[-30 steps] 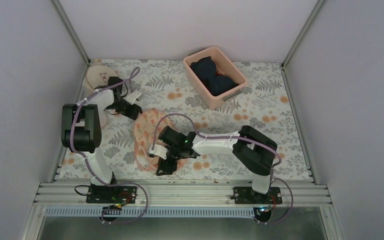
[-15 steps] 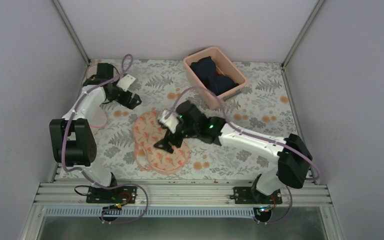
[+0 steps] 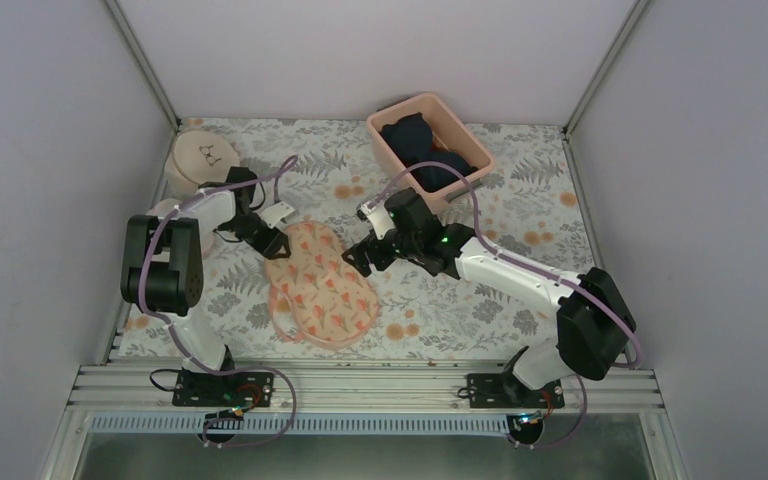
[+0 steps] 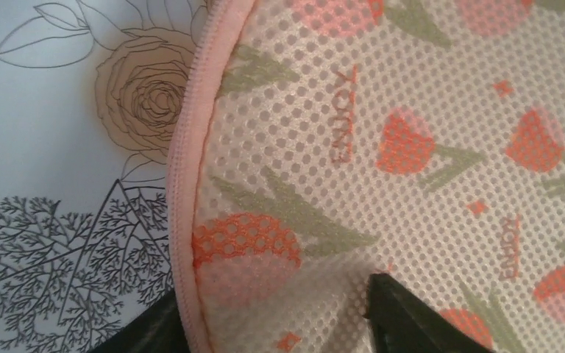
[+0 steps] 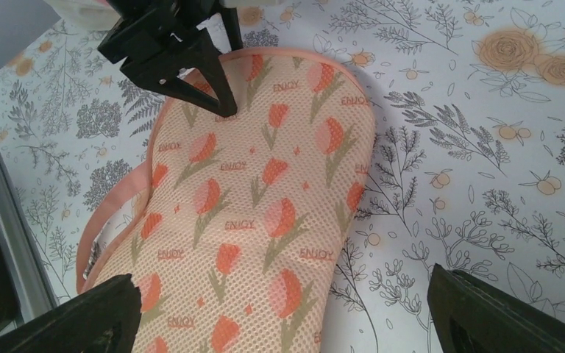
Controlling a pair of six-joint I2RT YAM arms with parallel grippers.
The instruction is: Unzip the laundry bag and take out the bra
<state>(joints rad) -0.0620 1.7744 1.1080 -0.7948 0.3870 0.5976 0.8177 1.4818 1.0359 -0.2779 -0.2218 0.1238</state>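
The bag (image 3: pixel 322 290) lies flat on the flowered table (image 3: pixel 540 260) between the two arms; its mesh carries orange tulips and the word "ENJOY" repeated in orange; a pink zip trim (image 4: pixel 184 184) runs round its edge. The left gripper (image 3: pixel 278 243) sits at the bag's far left end, jaws part open astride the trim, one finger (image 4: pixel 404 316) pressing the mesh, the other on the table; nothing is clamped. The right gripper (image 3: pixel 358 258) hangs just beside the bag's far right edge, spread wide and empty. The bra (image 3: pixel 407 135) lies in the pink bin (image 3: pixel 385 155), well apart from the bag.
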